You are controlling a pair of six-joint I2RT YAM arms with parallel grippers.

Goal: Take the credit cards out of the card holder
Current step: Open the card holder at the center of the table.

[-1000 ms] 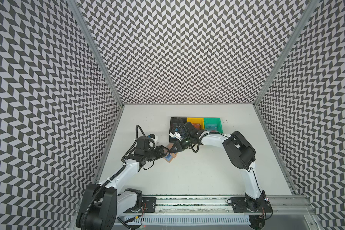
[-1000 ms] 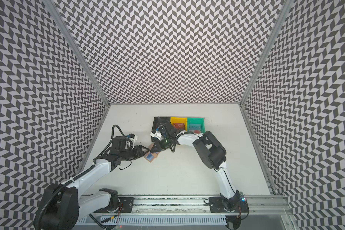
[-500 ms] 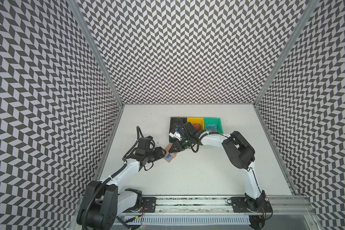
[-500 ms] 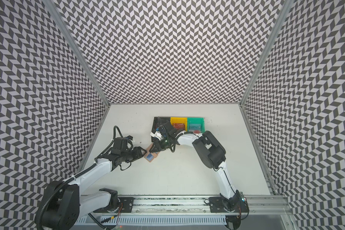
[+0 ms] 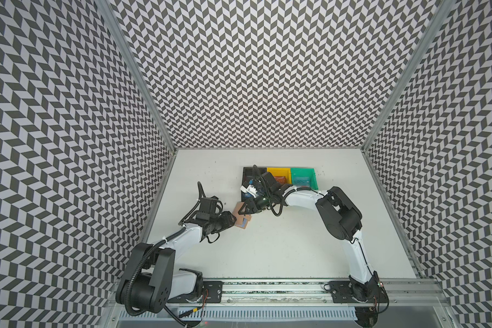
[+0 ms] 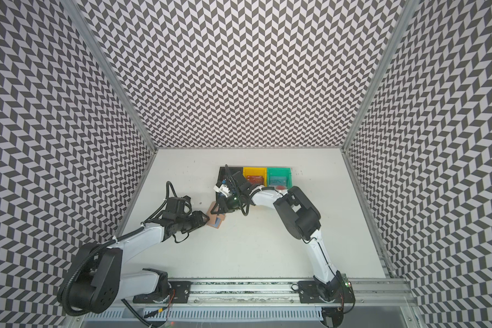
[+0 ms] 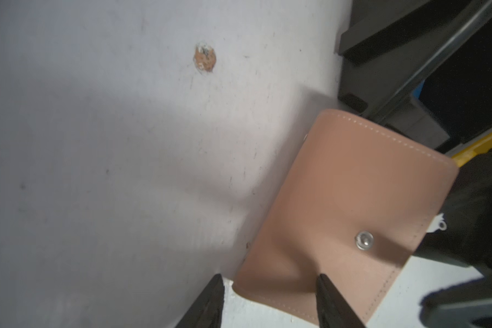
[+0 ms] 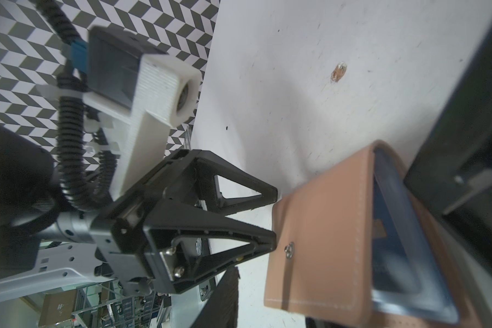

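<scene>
Jaws of the left gripper [image 8: 275, 215] are standing wide, tips bracing the edge of the card holder [image 7: 352, 198], pinching nothing. Holder is resting on the table [image 5: 267, 250], tan cover tilting up, blue card [image 8: 386, 241] sitting in its clear sleeve. Right gripper [image 5: 242, 210] is straddling the far side, jaws partly apart, clamping nothing that I can see. Left should be pinning the cover while right is pinching only the card's edge and pulling along the sleeve, or the holder will be dragging. Bins [image 5: 279, 171] beyond are holding removed cards.
</scene>
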